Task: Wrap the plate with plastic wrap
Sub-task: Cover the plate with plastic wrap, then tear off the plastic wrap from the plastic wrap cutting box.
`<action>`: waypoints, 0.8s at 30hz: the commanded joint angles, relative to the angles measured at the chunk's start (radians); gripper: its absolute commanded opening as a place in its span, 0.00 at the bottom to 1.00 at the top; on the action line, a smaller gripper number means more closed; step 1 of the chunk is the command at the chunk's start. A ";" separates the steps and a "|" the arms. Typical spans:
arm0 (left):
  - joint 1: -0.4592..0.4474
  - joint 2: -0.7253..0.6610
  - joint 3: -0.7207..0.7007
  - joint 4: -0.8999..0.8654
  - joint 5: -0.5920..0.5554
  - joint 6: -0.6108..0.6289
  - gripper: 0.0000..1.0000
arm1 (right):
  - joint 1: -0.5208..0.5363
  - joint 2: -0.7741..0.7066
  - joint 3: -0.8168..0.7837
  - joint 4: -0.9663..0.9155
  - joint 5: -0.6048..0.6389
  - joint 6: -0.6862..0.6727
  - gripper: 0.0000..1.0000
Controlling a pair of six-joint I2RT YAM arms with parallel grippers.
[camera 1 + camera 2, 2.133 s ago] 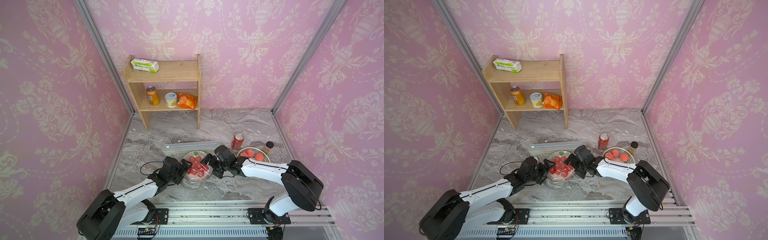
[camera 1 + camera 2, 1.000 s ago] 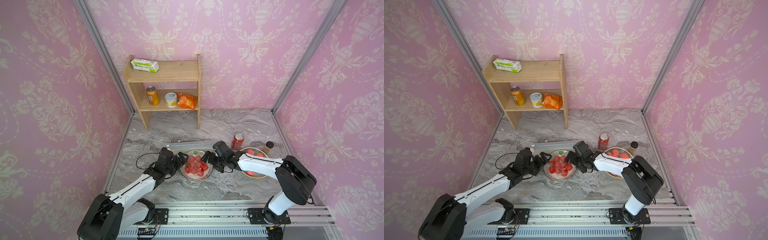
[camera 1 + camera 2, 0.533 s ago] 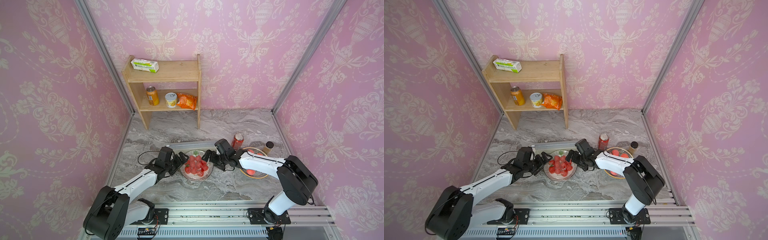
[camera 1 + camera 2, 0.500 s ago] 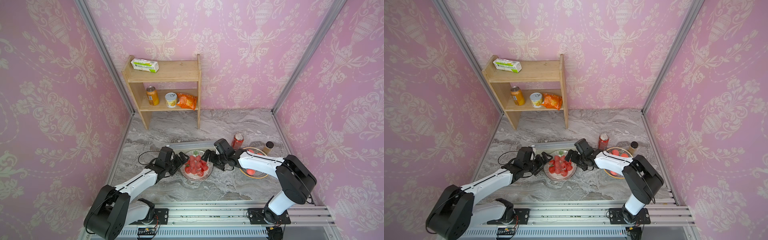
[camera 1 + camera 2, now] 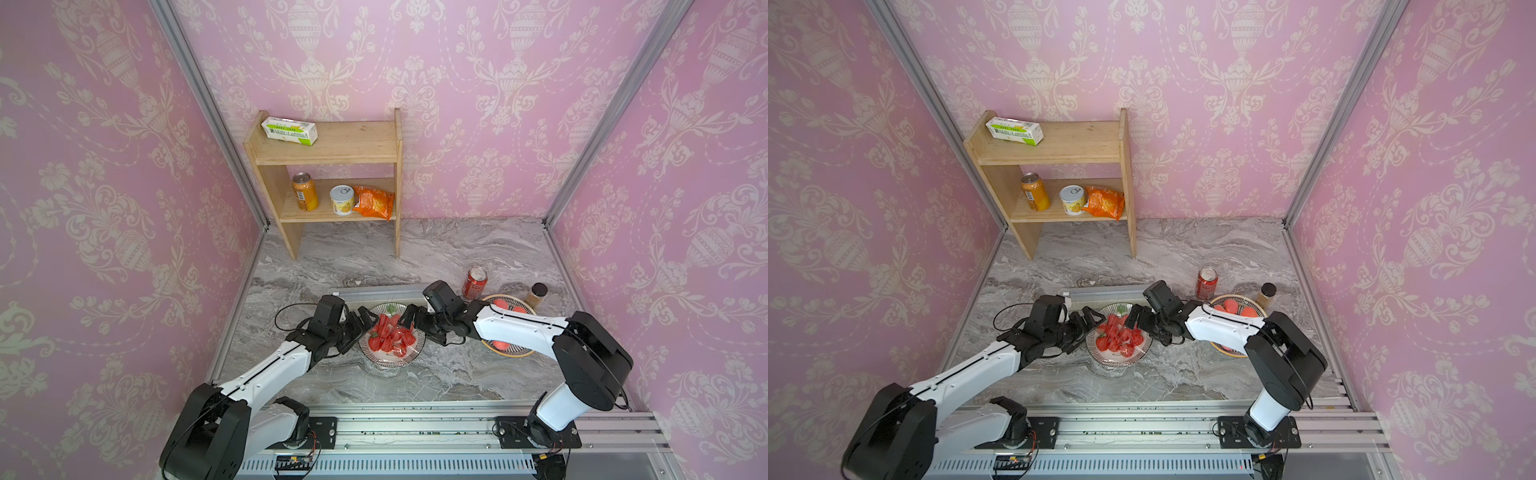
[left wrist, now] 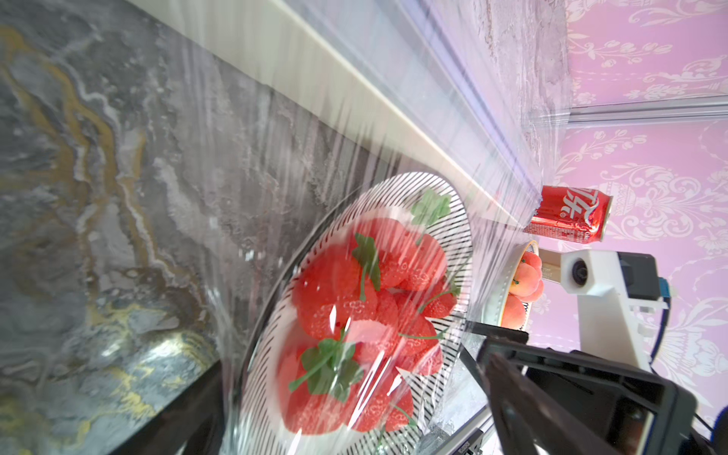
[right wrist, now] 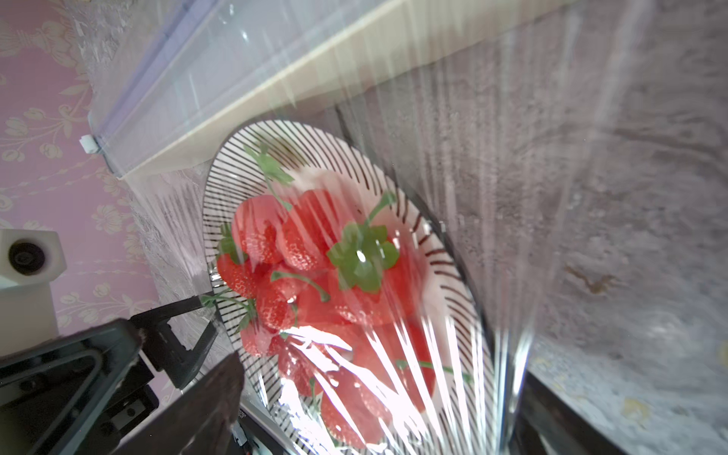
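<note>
In front, on the marble top [image 5: 436, 374]: striped plate [image 5: 391, 365] of strawberries [image 5: 390, 334], under plastic wrap [image 6: 275, 118] stretched over it. At its left rim, left gripper [image 5: 362, 322], jaws spread; at its right rim, right gripper [image 5: 413, 320], jaws spread too. Just behind, cream dispenser box [image 5: 374, 293]. Farther back, red can [image 5: 474, 282].

L arm: L gripper [image 5: 365, 322] has moved fwd from the base side, now beside the plate [image 5: 392, 365] rim, far-left part.
R arm: R gripper [image 5: 411, 319] has barely moved, still near the dispenser box [image 5: 374, 293] (wrist now hides the box's end).
</note>
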 commanded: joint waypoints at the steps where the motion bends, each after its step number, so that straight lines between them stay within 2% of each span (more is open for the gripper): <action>1: 0.009 -0.029 0.026 -0.089 -0.067 0.055 0.99 | -0.002 -0.052 -0.018 -0.090 0.067 -0.019 1.00; 4: 0.039 -0.031 0.065 -0.177 -0.106 0.116 0.99 | -0.011 -0.094 0.012 -0.221 0.164 -0.087 1.00; 6: 0.079 -0.051 0.100 -0.239 -0.132 0.183 0.99 | -0.015 -0.130 0.078 -0.330 0.262 -0.191 1.00; 8: 0.153 -0.071 0.122 -0.247 -0.114 0.235 0.99 | -0.020 -0.126 0.168 -0.395 0.312 -0.301 1.00; 10: 0.245 -0.069 0.141 -0.220 -0.062 0.276 0.99 | -0.021 -0.085 0.305 -0.435 0.311 -0.414 1.00; 13: 0.384 -0.011 0.181 -0.168 0.015 0.333 0.94 | -0.006 0.028 0.472 -0.411 0.233 -0.537 0.97; 17: 0.539 0.116 0.210 -0.022 0.164 0.316 0.81 | 0.033 0.217 0.702 -0.378 0.214 -0.625 0.97; 19: 0.579 0.178 0.226 0.020 0.205 0.310 0.73 | 0.055 0.306 0.813 -0.375 0.209 -0.655 0.98; 24: 0.600 0.306 0.256 0.079 0.238 0.315 0.70 | 0.101 0.547 1.111 -0.401 0.200 -0.708 1.00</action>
